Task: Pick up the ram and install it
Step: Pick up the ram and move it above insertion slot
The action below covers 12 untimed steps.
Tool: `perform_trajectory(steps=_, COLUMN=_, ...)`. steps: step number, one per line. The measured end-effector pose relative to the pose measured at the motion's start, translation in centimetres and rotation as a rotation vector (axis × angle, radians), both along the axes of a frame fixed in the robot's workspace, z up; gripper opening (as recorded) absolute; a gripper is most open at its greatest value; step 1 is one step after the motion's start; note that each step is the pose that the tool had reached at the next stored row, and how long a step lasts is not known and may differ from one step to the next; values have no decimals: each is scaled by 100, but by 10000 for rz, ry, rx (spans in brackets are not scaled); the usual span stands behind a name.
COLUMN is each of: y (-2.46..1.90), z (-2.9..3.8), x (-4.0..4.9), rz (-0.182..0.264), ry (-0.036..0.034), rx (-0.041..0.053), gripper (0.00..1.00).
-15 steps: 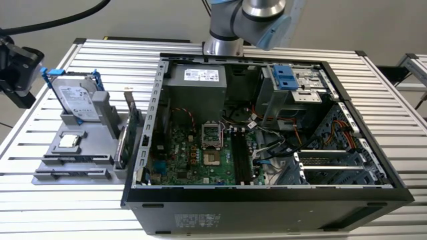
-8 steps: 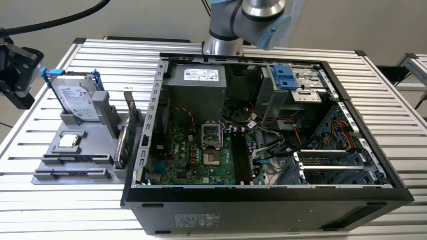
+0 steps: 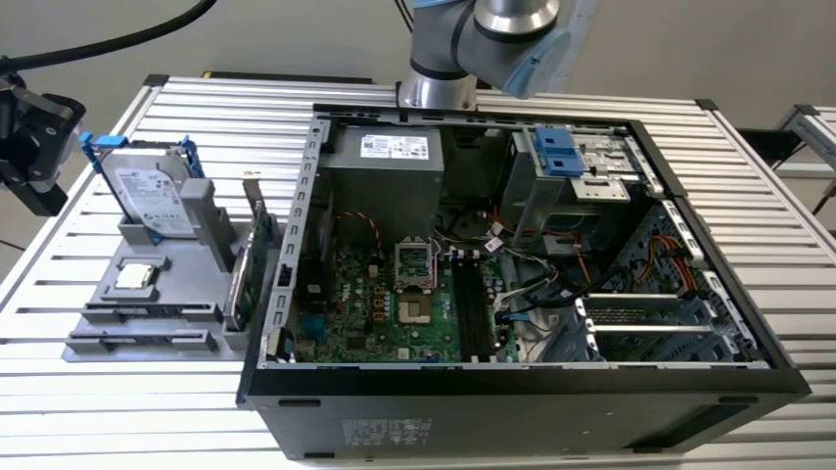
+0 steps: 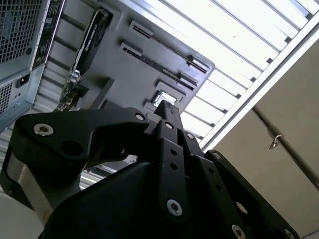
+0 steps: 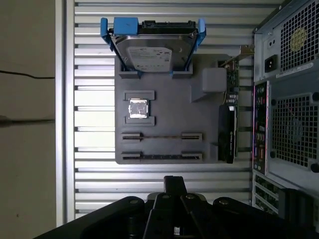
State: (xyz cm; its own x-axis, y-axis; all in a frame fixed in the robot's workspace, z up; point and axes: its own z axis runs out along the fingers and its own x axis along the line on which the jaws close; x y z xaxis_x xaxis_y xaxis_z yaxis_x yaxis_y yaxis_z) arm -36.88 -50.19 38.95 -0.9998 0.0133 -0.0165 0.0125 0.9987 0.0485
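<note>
The arm (image 3: 477, 39) rises from the far side of the slatted table (image 3: 770, 225), behind the open computer case (image 3: 523, 377). It reaches across to the exterior view's left. There the gripper (image 3: 39, 191) hangs at the picture's edge with its tips pointing down, raised above the table beside the hard drive (image 3: 151, 191) and touching nothing.

In both wrist views the gripper (image 5: 174, 181) (image 4: 167, 108) looks down over a gray holder (image 5: 169, 107). Its black linkages fan out to both sides. Its fingers (image 4: 169, 117) come together in the middle with no gap that I can see and nothing pinched between them.

The ram (image 5: 162, 156) stands on edge in a long slot of the holder, gripped at each end by a gray clip. It reads as a long, narrow, very thin dark line. A fainter line lies in the parallel slot just beside it, and I cannot tell what that is.

The same holder carries:
- a processor chip (image 5: 138, 108) in a square pocket;
- the hard drive (image 5: 152, 50), propped up in its blue frame;
- a green card (image 5: 227, 134) with a metal bracket, on the side next to the case.

The ram is well apart from the gripper and from the motherboard (image 3: 379, 304) inside the case.
</note>
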Motion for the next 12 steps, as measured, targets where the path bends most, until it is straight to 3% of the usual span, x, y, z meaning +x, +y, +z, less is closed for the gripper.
perform_trajectory(steps=8, y=-2, z=0, x=0, rz=-9, ry=0, rx=0, gripper=0)
perform_trajectory(steps=12, y=-3, z=-3, x=1, rz=-535, ry=0, rx=0, gripper=0)
